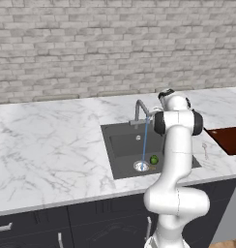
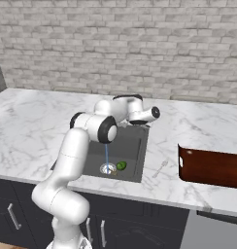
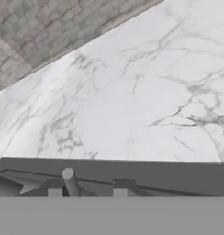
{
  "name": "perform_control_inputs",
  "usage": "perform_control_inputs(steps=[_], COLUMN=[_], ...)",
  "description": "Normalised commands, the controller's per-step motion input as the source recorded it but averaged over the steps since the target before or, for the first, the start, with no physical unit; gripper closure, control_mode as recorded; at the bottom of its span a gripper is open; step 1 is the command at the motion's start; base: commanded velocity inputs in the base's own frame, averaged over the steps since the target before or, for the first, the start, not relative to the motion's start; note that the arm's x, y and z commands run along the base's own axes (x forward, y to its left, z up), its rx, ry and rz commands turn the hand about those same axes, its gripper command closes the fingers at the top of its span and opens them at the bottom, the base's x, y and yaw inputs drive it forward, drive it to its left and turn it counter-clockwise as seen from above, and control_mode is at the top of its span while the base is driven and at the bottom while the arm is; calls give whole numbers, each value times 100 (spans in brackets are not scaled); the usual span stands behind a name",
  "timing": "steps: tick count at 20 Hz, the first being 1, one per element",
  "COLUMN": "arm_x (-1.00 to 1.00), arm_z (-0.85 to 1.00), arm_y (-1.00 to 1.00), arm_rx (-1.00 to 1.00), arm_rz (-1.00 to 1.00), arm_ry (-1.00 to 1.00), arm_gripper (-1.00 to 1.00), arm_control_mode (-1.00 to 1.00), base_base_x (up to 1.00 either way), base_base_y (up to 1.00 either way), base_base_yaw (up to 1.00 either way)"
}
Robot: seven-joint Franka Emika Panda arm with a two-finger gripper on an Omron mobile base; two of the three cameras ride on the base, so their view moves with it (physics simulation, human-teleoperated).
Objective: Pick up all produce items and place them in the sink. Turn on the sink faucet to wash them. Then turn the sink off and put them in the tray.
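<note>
Produce: lime in sink, 3 o'clock of drain | faucet: water running | gripper at faucet, jaw state unclear | left: shut water, move produce to tray

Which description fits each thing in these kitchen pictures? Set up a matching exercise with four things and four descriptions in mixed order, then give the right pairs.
Things:
1. green fruit
2. sink faucet
3. tray
4. counter

Descriptions:
A. white marble with grey veins
B. dark reddish-brown, lying to the right of the sink
C. pouring a thin stream of water
D. lying in the basin beside the round silver drain

Pairs: 1-D, 2-C, 3-B, 4-A
</note>
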Motion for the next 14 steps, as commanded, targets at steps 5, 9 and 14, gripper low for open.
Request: perform_control_inputs(steps=[5,9,14], arm_x=[10,14,0], arm_z=[0,-7,0], arm_y=[0,1,0], arm_rx=[0,0,0], arm_rz=[20,33,10], arm_ry=[-4,-10,-2], arm_gripper=[100,100,100], arm_control_mode=[-100,-100,-100], base_base_x=[0,0,0], base_base_y=[0,0,0], base_base_yaw=[0,0,0])
